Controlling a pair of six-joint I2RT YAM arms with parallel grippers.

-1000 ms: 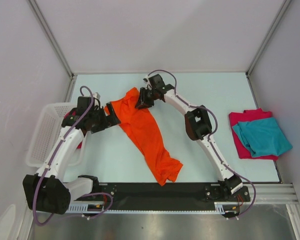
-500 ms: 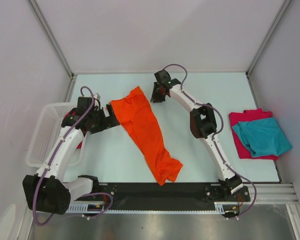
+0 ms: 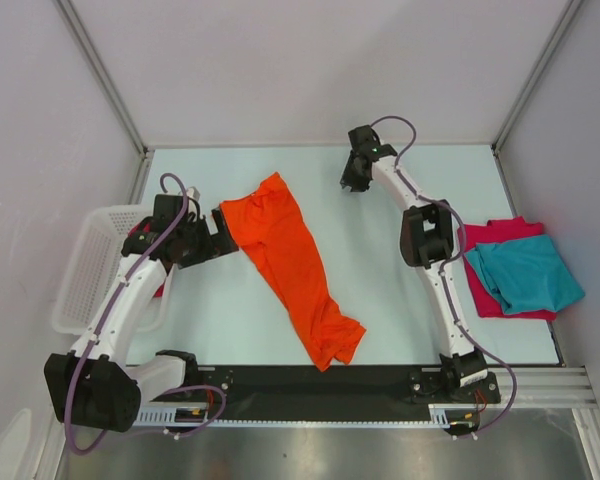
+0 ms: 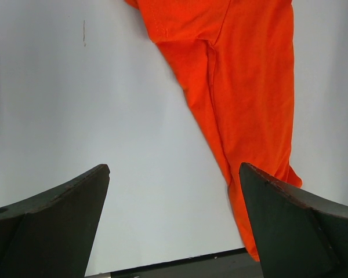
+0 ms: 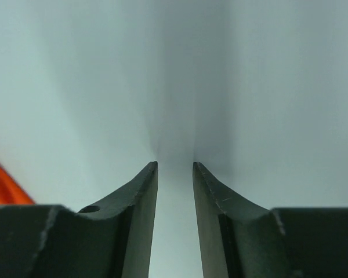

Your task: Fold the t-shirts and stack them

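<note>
While nothing is held at this moment, the step in hand reads as getting the orange t-shirt [image 3: 292, 268] laid out for folding. It lies on the bench [image 3: 400, 200] as a long rumpled strip, not spread flat, its bunched end nearest the arm bases and the rest running diagonally away toward the far left. Just beside that far part the left gripper [image 3: 222, 230] stands released, jaws spread wide and empty; its wrist view looks along the strip between the two fingers [image 4: 58, 226], which touch nothing. To the left of that arm sits the white mesh basket [image 3: 80, 265] at the bench's edge, with a sliver of red by it that I cannot identify. On the right, well apart from the orange one, a teal t-shirt [image 3: 528, 272] lies on top of a crimson t-shirt [image 3: 485, 240], so the stack seems begun. Farthest off, the right gripper [image 3: 355, 178] is poised near the back of the bench, clear of the orange cloth, its jaws parted by a narrow gap with nothing between them. The next move, as I judge it, calls for each gripper to pinch an edge or corner of the orange tee and draw it out flat, since a strip this twisted will not fold cleanly, and thin cloth lying flush on the bench needs a low, careful pinch
</note>
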